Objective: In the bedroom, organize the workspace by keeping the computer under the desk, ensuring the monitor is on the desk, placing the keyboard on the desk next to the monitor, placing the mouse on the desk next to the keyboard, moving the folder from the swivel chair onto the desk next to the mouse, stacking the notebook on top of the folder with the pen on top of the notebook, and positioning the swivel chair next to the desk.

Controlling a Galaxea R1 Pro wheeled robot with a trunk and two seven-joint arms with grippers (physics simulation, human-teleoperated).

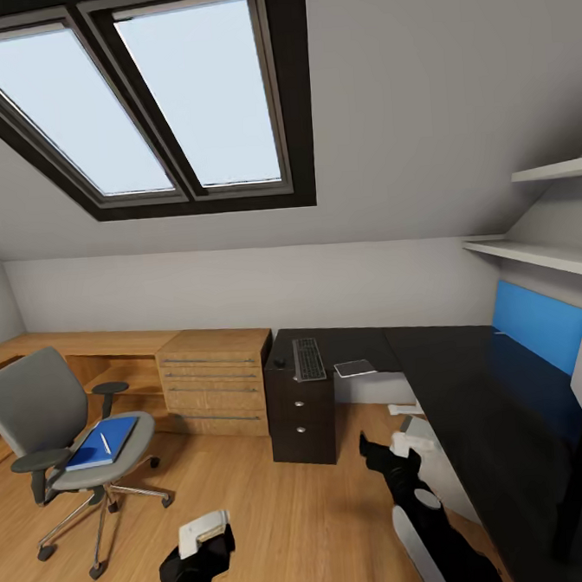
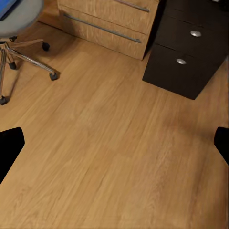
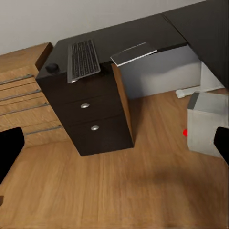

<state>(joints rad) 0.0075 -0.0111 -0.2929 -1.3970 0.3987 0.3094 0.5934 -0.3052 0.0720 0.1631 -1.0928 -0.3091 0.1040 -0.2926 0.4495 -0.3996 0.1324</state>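
On the swivel chair (image 1: 53,420), well apart from the black counter (image 1: 471,382), the blue folder (image 1: 102,441) lies flat on the seat with the white pen (image 1: 105,443) across it, while the keyboard (image 1: 309,358) and mouse (image 1: 280,362) already sit on the counter's short wing above the drawers and the computer (image 3: 207,123) stands on the floor beneath. Both arms hang low over the plank floor (image 2: 114,143) — the left gripper (image 2: 114,148) and right gripper (image 3: 114,143) each have fingers spread wide, holding nothing. Judged step: approach to fetch the folder — the next move calls for turning toward the chair and lowering a gripper to the folder's edge.
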